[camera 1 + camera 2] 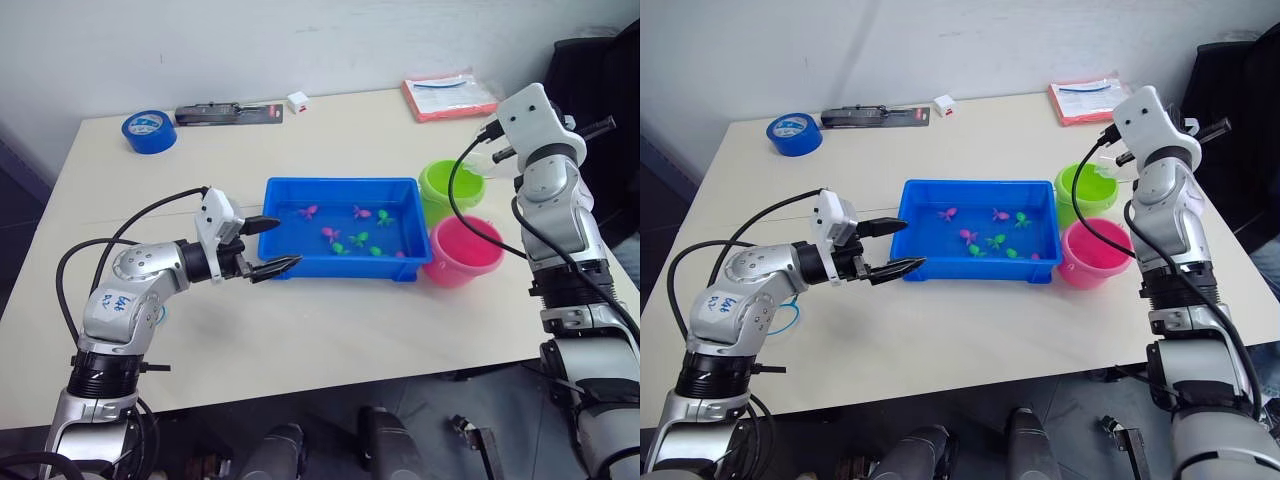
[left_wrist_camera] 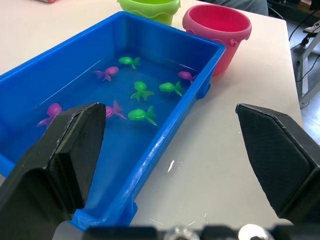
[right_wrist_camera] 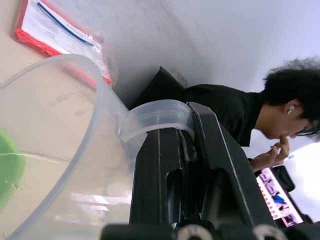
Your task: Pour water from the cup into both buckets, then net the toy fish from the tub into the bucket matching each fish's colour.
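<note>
Clear, smooth plastic forms the cup, which is gripped by its curved handle between the two black fingers of the right claw; the cup is held over the lime green bucket. Just beside that bucket, on the near side, the pink bucket stands upright; both are round with a rolled rim. The left claw is held with its fingers spread wide and empty, at the near left corner of the tub, one fingertip over the rim and the other outside it. The tub is a glossy, bright blue rectangle holding shallow water, with small green and pink toy fish scattered ahead of the left claw. Farther back on the pale table lie a blue tape roll, a dark packaged tool and a red-edged packet. A person in black is seen behind the right claw.
</note>
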Robot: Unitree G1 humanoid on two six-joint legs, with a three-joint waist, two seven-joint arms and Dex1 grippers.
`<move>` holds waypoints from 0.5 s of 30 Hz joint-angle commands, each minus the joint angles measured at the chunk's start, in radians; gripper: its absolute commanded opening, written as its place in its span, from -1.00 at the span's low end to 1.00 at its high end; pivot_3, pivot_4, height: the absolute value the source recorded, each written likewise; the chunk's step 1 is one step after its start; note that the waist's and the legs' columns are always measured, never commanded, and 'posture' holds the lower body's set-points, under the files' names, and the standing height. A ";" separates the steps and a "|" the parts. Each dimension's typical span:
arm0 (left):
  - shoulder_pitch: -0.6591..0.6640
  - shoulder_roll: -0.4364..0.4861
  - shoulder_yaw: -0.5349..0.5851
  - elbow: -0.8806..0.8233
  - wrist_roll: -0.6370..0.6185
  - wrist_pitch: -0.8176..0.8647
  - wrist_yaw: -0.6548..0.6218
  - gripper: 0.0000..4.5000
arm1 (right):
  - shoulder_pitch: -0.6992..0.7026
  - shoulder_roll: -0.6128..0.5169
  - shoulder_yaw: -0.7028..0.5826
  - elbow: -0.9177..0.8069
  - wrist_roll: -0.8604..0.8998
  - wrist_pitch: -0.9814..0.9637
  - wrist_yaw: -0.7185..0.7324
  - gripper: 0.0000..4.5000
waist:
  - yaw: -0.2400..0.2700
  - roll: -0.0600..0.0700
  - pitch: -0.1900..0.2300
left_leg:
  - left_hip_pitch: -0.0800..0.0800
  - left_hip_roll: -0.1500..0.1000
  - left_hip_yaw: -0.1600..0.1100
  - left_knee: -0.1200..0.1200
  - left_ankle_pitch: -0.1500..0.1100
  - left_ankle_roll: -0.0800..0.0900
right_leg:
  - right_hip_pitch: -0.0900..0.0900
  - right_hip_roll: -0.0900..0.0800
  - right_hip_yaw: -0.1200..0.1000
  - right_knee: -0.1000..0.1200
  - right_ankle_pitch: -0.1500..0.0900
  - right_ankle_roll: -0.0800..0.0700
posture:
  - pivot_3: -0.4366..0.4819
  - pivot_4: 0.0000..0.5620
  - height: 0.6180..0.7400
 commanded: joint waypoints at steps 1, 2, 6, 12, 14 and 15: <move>0.002 0.010 0.033 -0.047 -0.020 -0.006 0.005 1.00 | -0.038 -0.031 0.022 -0.006 -0.065 -0.043 -0.019 -0.70 | 0.000 0.000 0.000 | 0.000 0.000 0.000 0.000 0.000 0.000 | 0.000 0.000 0.000 0.000 0.000 0.000 | -0.05 -0.47 1.00; 0.004 0.011 0.033 -0.049 -0.021 -0.006 0.005 1.00 | -0.038 -0.034 0.026 -0.004 -0.074 -0.049 -0.018 -0.70 | -0.001 0.000 0.000 | 0.000 0.000 0.000 0.000 0.000 0.000 | 0.000 0.000 0.000 0.000 0.000 0.000 | -0.05 -0.47 1.00; 0.007 0.012 0.035 -0.052 -0.021 -0.006 0.005 1.00 | -0.037 -0.037 0.034 0.001 -0.096 -0.059 -0.017 -0.70 | -0.001 0.000 0.000 | 0.000 0.000 0.000 0.000 0.000 0.000 | 0.000 0.000 0.000 0.000 0.000 0.000 | -0.05 -0.47 1.00; 0.011 0.012 0.034 -0.057 -0.023 -0.005 0.004 1.00 | -0.037 -0.039 0.046 0.002 -0.134 -0.069 -0.017 -0.70 | -0.001 0.000 0.000 | 0.000 0.000 0.000 0.000 0.000 0.000 | -0.001 0.000 0.000 0.000 0.000 0.000 | -0.05 -0.47 1.00; 0.010 0.014 0.034 -0.057 -0.023 -0.006 0.002 1.00 | -0.035 -0.040 0.047 0.002 -0.143 -0.073 -0.017 -0.70 | -0.001 0.000 0.000 | 0.000 0.000 0.000 0.000 0.000 0.000 | -0.001 0.000 0.000 0.000 0.000 0.000 | -0.05 -0.47 1.00; 0.010 0.014 0.034 -0.056 -0.022 -0.007 0.002 1.00 | -0.034 -0.041 0.047 0.003 -0.147 -0.076 -0.017 -0.70 | -0.001 0.000 0.000 | 0.000 0.000 0.000 0.000 0.000 0.000 | -0.001 0.000 0.000 0.000 0.000 0.000 | -0.05 -0.47 1.00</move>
